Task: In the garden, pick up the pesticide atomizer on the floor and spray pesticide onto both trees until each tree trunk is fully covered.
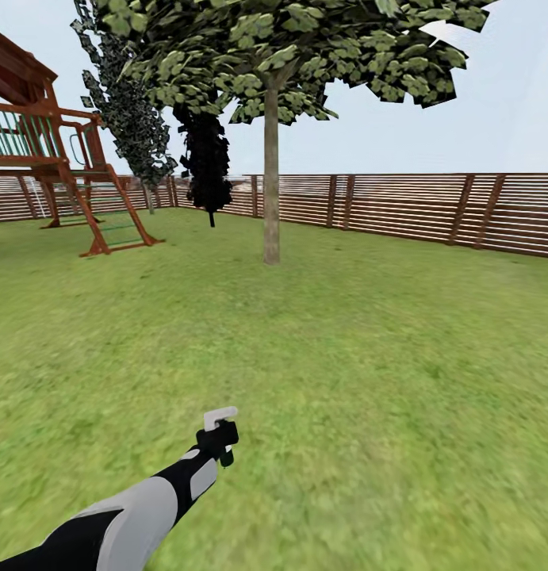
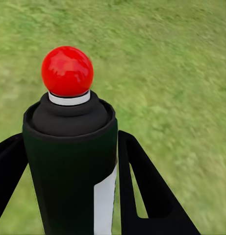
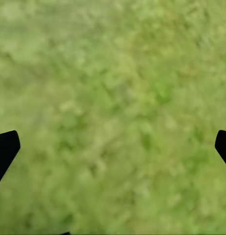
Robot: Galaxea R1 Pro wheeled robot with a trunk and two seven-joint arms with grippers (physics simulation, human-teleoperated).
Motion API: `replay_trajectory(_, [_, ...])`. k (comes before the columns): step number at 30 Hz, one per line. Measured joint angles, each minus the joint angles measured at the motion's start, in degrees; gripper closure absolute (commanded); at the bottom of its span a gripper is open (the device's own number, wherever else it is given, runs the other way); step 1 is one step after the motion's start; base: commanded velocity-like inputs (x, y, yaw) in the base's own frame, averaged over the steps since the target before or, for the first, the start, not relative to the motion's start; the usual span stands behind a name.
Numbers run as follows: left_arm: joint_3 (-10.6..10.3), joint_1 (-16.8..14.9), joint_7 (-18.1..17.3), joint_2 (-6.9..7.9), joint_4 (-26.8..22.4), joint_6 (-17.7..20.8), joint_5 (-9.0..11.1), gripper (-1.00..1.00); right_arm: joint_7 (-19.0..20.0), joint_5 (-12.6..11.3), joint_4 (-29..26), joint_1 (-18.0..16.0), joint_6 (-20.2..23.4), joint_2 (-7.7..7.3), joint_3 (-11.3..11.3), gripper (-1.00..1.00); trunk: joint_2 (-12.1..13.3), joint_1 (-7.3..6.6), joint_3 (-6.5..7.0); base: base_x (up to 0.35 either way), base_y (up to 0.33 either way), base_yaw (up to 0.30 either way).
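You have the first step done: the spray bottle (image 2: 68,166) is off the ground and clamped in your left gripper (image 1: 218,438). In the left wrist view its dark body sits squarely between the two black fingers (image 2: 147,196), both pressed against its sides, with the red ball cap (image 2: 67,71) standing clear above them and a pale stripe down the body. From the head camera the bottle is a small dark shape at about 6 o'clock, low in your view, with a pale piece above it at the tip of the arm.

What is left is all of the spraying. The nearest tree trunk (image 1: 271,178) stands at 12 o'clock, well apart from the gripper across open lawn (image 1: 385,357), and I see no coating on its bark. Only one such bare-trunked tree shows here; the dark conifer (image 1: 206,162) at 11 o'clock and the wooden playset (image 1: 59,174) at 10 o'clock are not targets, so you will likely need to look around for the second tree. The slatted fence (image 1: 432,208) runs behind, from 10 round to 3 o'clock.

The bottle is opaque, so you cannot tell how much liquid it holds.

Your right gripper (image 3: 113,147) is spread wide, its fingertips (image 3: 5,149) at the picture's edges, holding nothing, with grass beneath.
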Motion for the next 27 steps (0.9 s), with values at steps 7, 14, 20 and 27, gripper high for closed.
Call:
replay_trajectory(7, [0.0,0.0,0.0,0.0,0.0,0.0,0.0,1.0,0.0,0.0,0.0,0.0,0.0,0.01,0.1,-1.0,0.0,0.0,0.0,0.35,0.0,0.0])
replay_trajectory(14, [0.0,0.0,0.0,0.0,0.0,0.0,0.0,1.0,0.0,0.0,0.0,0.0,0.0,0.01,0.1,-1.0,0.0,0.0,0.0,0.35,0.0,0.0])
replay_trajectory(20, [0.0,0.0,0.0,0.0,0.0,0.0,0.0,1.0,0.0,0.0,0.0,0.0,0.0,0.01,0.1,-1.0,0.0,0.0,0.0,0.35,0.0,0.0])
replay_trajectory(27, [0.0,0.0,0.0,0.0,0.0,0.0,0.0,1.0,0.0,0.0,0.0,0.0,0.0,-0.07,0.0,-1.0,0.0,0.0,0.0,0.35,0.0,0.0])
